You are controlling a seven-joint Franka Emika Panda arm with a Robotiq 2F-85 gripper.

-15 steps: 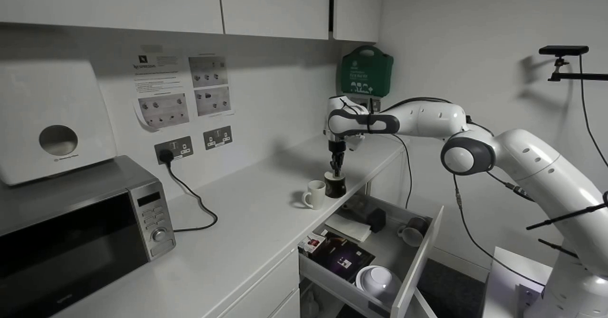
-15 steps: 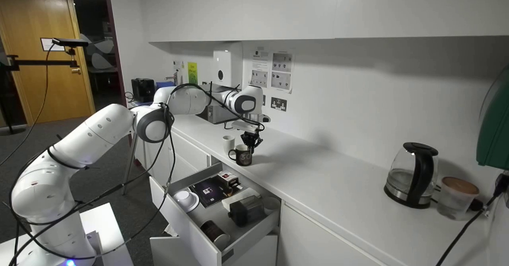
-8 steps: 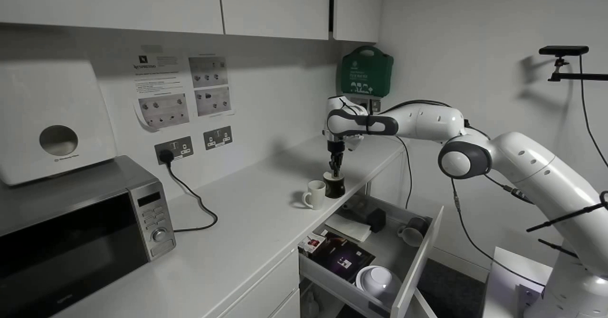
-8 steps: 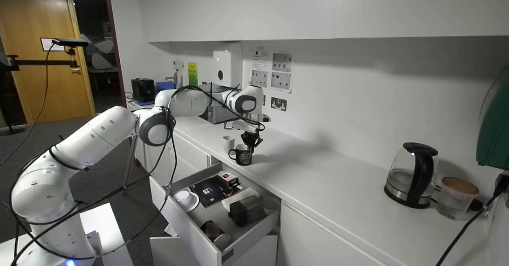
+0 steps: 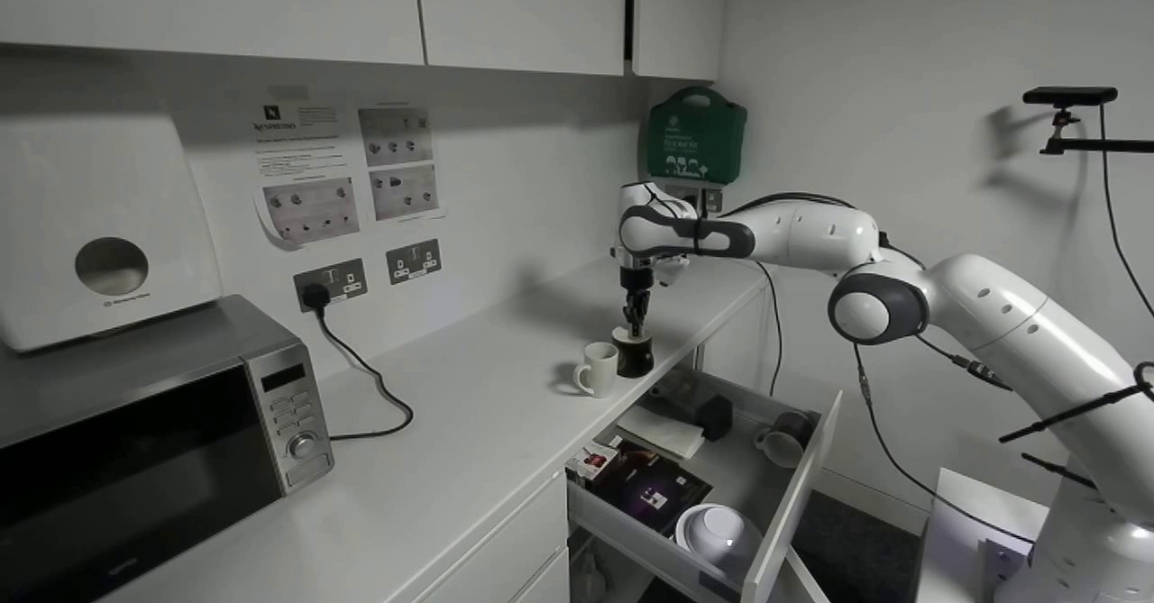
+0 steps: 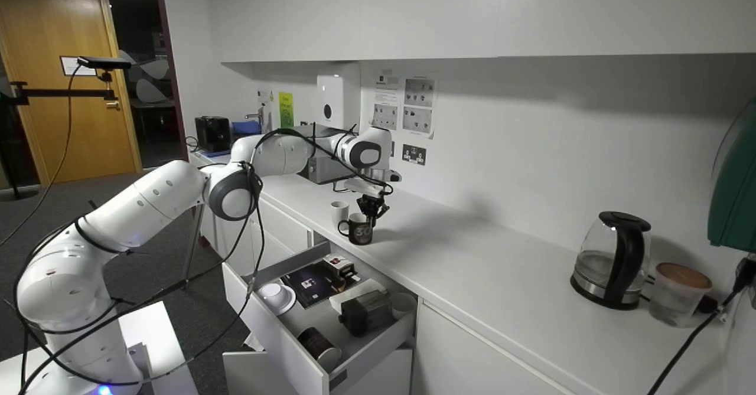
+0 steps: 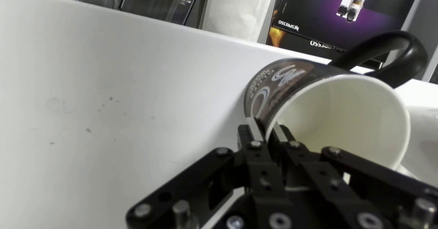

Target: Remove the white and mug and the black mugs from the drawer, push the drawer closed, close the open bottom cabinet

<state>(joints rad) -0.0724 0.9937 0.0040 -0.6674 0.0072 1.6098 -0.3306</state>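
The gripper was clamped on the rim of the black mug, one of its fingers outside the wall and the other inside. That mug looked upright on the worktop, above the drawer and just back from its opening; whether its base bore fully on the surface could not be told. The white mug stood just beside it, likewise above the drawer, while a second black mug lay on its side within the drawer, by the front panel. Below the drawer, the bottom cabinet door stood open. The step in hand seemed to be setting the held mug down. Doing it well called for a flat, settled base before any letting go, then a slow, small parting of the fingers, since the inner one, swung wide, could push the far wall and knock the mug against the white one. After that, a straight lift would clear the rim without hooking it. Any late sliding was best kept away from the drawer's opening, where a nudge could tip the mug in.
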